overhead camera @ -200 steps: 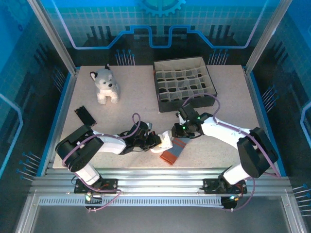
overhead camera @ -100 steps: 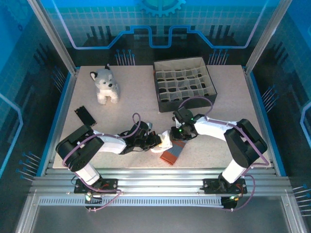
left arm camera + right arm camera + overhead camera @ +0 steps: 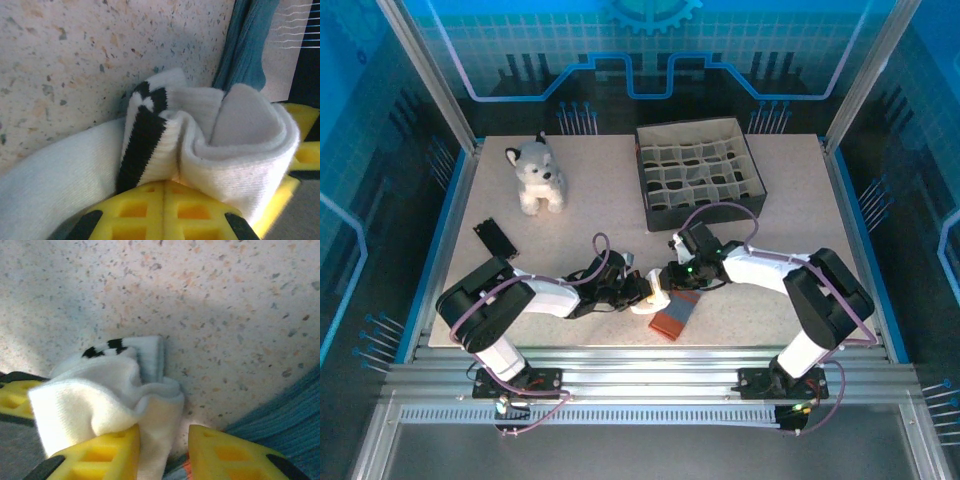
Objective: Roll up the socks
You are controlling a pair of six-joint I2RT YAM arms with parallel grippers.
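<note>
The white sock (image 3: 657, 298) with dark stripes lies bunched near the table's front middle. My left gripper (image 3: 642, 291) comes at it from the left. In the left wrist view the yellow fingers (image 3: 125, 210) meet flat, and the left gripper (image 3: 165, 184) is shut on a crease of the white sock (image 3: 235, 150). My right gripper (image 3: 672, 280) reaches in from the right. Its jaws stand apart in the right wrist view, the right gripper (image 3: 164, 436) straddling a loose fold of the white sock (image 3: 100, 400). The grey-blue sock (image 3: 678, 312) lies flat just right of them, its ribbed fabric (image 3: 285, 407) at that view's edge.
A grey-white plush husky (image 3: 538, 176) sits at the back left. A dark divided box (image 3: 700, 172) stands at the back right. A small black object (image 3: 495, 238) lies at the left. The table's front edge (image 3: 650, 345) runs close below the socks.
My right gripper has slid left up to the white sock and its jaws have widened a little. The left gripper has kept its place and its grip.
</note>
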